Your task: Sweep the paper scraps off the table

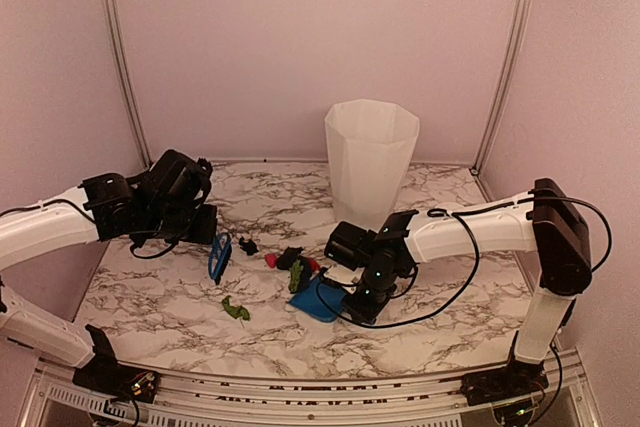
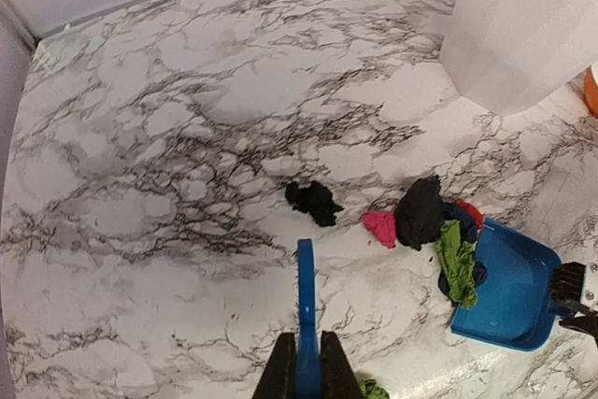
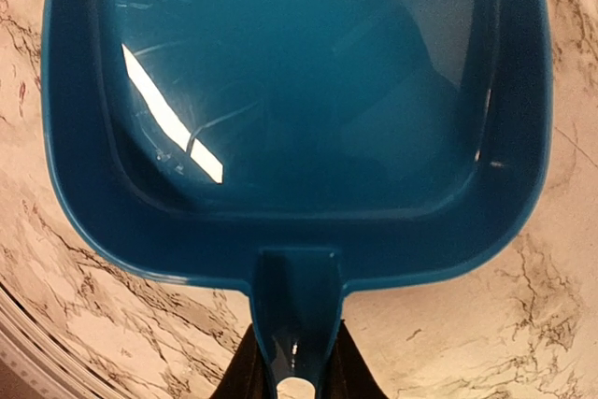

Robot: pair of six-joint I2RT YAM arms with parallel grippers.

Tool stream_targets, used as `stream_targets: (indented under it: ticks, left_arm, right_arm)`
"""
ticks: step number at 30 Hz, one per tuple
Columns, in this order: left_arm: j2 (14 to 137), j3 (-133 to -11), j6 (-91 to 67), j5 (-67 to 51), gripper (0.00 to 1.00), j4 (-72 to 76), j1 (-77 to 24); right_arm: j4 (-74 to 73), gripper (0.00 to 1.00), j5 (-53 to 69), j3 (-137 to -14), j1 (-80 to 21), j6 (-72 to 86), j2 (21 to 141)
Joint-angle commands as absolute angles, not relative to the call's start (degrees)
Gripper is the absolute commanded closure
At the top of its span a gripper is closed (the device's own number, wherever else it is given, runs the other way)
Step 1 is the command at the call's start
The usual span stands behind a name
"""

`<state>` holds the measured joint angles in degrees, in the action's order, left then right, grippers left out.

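Note:
On the marble table (image 1: 150,287), paper scraps lie between the two tools. A lone black scrap (image 2: 313,201) lies ahead of the brush. A pink one (image 2: 380,227), a bigger black one (image 2: 420,212), a red one (image 2: 470,212) and a green one (image 2: 456,263) bunch at the dustpan's mouth. Another green scrap (image 1: 237,310) lies apart, nearer the front. My left gripper (image 2: 306,338) is shut on the blue brush (image 2: 306,296), which points toward the scraps. My right gripper (image 3: 297,362) is shut on the handle of the blue dustpan (image 3: 299,91), whose tray looks empty in the right wrist view.
A tall white bin (image 1: 370,162) stands on the table at the back, just behind the right arm and the dustpan (image 1: 318,302). Pinkish walls close in the back and both sides. Bare marble stretches left of the brush (image 1: 219,257).

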<state>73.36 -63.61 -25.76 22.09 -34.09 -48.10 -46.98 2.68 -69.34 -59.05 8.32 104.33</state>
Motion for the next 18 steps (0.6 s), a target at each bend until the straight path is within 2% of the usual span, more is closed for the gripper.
stream_targets:
  ticks: [1,5,9,13,18]
  left_arm:
    - [66.66,-54.95,-42.84,26.66,1.0,-40.9,-49.85]
    - [61.8,-47.28,-53.34,26.18,1.0,-41.18,-51.41]
    - [61.61,-43.38,-61.09,24.39,1.0,-35.23,-55.59]
    - [65.58,-43.29,-63.4,22.59,1.0,-25.15,-56.95]
    - [74.71,-49.85,-60.95,27.59,1.0,-19.37,-56.26]
  right_arm:
    - [-48.48,1.0,3.51,-71.15,-59.36,7.7,105.03]
    - [-48.93,1.0,3.52,-70.48,-59.36,8.1,104.79]
    - [-49.34,1.0,3.6,-69.72,-59.38,8.63,104.03]
    - [-49.73,1.0,3.78,-69.07,-59.41,9.14,103.14]
    - [-49.41,1.0,4.11,-66.69,-59.36,10.42,101.23]
